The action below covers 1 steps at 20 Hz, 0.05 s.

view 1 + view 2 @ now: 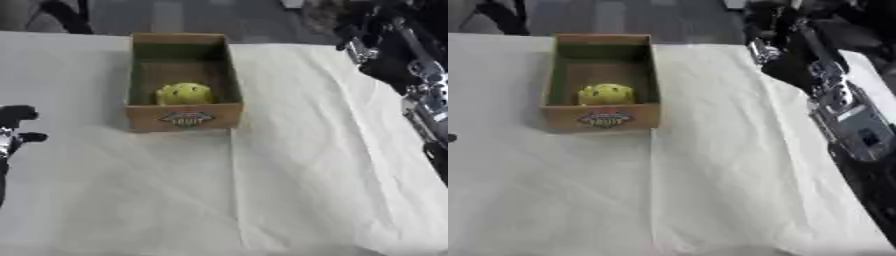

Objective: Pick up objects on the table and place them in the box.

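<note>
An open cardboard box (pixel 185 119) with a printed label on its front wall stands on the white cloth at the upper middle. A yellow-green rounded object (pixel 184 93) lies inside it, against the front wall. My left hand (pixel 14 118) shows at the left edge, level with the box front and well apart from it, its black fingers relaxed and holding nothing. My right arm (pixel 846 117) runs up the right side. Its dark hand (pixel 765 39) hangs near the far table edge, right of the box, blurred and hard to read.
The white cloth (pixel 306 170) covers the table and has a long crease running from the box toward the near edge. Dark floor lies beyond the far edge. A dark shape (pixel 52 15) shows at the top left corner.
</note>
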{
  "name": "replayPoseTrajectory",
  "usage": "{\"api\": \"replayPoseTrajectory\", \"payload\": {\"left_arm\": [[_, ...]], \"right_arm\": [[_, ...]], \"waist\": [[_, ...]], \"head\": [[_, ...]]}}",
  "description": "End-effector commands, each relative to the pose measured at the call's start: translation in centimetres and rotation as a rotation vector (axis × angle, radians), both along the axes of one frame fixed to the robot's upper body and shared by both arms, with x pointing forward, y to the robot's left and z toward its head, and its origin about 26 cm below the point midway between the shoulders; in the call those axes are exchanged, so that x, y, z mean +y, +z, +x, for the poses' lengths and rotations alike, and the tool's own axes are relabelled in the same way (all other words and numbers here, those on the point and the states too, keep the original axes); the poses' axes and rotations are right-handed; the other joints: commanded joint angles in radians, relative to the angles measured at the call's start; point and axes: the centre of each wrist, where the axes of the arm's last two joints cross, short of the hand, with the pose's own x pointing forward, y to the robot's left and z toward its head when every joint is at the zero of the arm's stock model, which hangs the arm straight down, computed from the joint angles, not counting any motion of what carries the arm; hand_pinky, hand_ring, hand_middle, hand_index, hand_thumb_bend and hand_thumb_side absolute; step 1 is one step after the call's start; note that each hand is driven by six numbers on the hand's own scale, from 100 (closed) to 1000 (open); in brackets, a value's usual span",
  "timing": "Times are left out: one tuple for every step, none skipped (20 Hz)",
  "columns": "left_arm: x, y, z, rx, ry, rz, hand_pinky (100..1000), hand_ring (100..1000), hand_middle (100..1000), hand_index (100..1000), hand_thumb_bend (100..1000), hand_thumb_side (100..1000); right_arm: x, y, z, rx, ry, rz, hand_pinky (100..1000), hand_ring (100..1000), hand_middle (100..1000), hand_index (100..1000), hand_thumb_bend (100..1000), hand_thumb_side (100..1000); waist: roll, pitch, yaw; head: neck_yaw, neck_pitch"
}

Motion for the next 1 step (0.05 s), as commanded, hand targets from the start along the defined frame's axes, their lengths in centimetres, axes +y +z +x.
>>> {"api": "replayPoseTrajectory", "payload": {"left_arm": [[0.75, 0.60, 0.00, -0.020, 0.033, 0.011, 625, 862, 615, 693, 252, 609]], "right_arm": [[-0.29, 0.45, -0.28, -0.022, -0.026, 0.051, 586, 729, 694, 833, 100, 392]], "waist": [[0.004, -0.009, -0.006]], "head": [[0.009, 0.004]]}}
